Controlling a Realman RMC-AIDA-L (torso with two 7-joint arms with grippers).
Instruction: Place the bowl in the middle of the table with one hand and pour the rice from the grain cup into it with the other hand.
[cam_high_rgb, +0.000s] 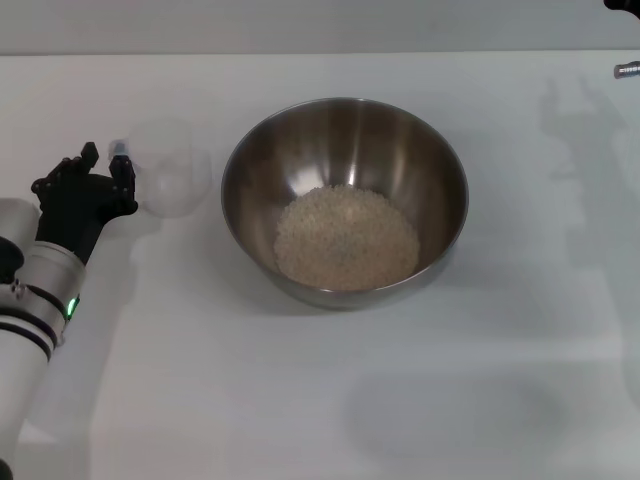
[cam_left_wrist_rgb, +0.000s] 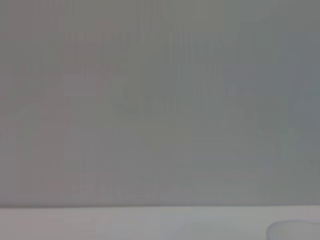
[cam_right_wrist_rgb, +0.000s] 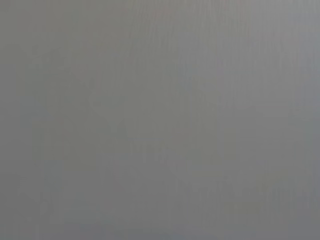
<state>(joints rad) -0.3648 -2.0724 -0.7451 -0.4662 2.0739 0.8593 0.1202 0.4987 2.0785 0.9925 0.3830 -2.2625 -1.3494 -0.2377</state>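
The rice (cam_high_rgb: 346, 236) is lying heaped in the steel bowl (cam_high_rgb: 345, 150) mid-table; the left gripper (cam_high_rgb: 103, 172) is sitting beside the grain cup (cam_high_rgb: 168, 167) near the table's (cam_high_rgb: 300, 400) left edge, seemingly released, its finger gap unclear. Only withdrawing is remaining.

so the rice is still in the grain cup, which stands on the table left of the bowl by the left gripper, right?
Not quite. The head view shows the rice heaped inside the bowl, and the grain cup looks empty. The rest holds: the cup stands on the table left of the bowl, by the left gripper.
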